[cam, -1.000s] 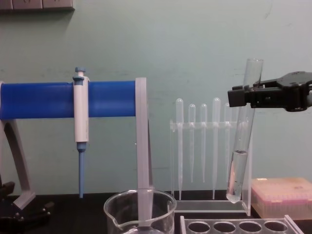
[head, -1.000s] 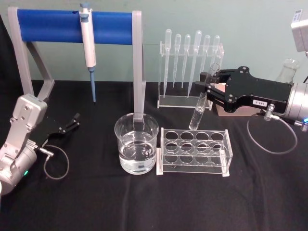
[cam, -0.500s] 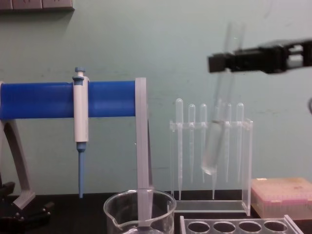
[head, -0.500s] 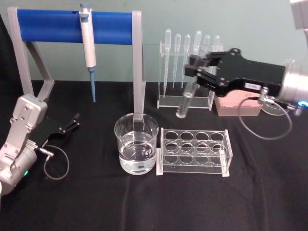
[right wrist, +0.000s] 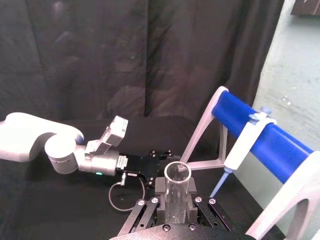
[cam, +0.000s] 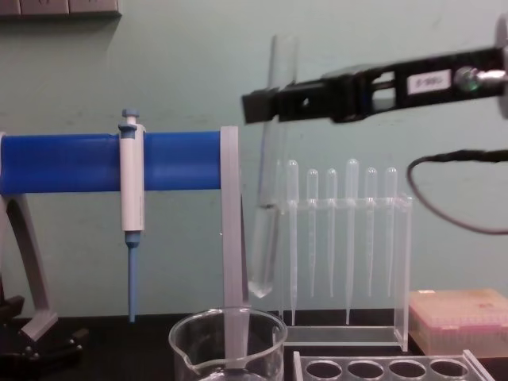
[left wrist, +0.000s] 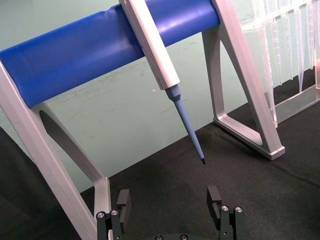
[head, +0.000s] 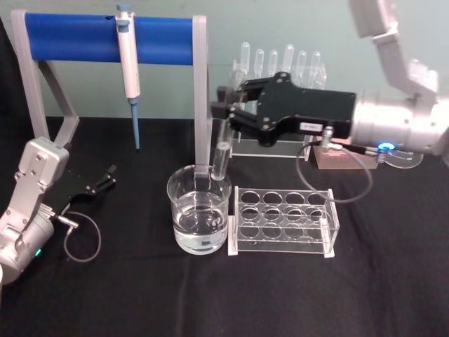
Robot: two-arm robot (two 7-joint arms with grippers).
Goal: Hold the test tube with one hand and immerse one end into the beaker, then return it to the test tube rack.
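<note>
My right gripper [head: 228, 112] is shut on the upper part of the test tube [head: 222, 151], a clear glass tube with some liquid in its lower end. The tube hangs nearly upright, slightly tilted. In the chest view its rounded bottom [cam: 260, 287] hangs just above the rim of the beaker [cam: 228, 345], toward the beaker's right side. The beaker [head: 199, 210] holds clear liquid and stands left of the rack. In the right wrist view the tube [right wrist: 177, 192] sits between the fingers, open rim up. My left gripper [head: 105, 179] rests open on the table at the far left [left wrist: 169, 202].
A blue-barred stand [head: 105, 38] with a hanging pipettor [head: 128, 56] stands close behind the beaker, its grey leg [head: 202, 91] beside the tube. A clear tube rack [head: 283, 221] lies right of the beaker. A pipette rack [head: 277, 84] and a pink box [cam: 456, 317] stand behind.
My right gripper has carried the test tube up and leftward, from above the tube rack to just over the beaker. The left arm has not moved.
</note>
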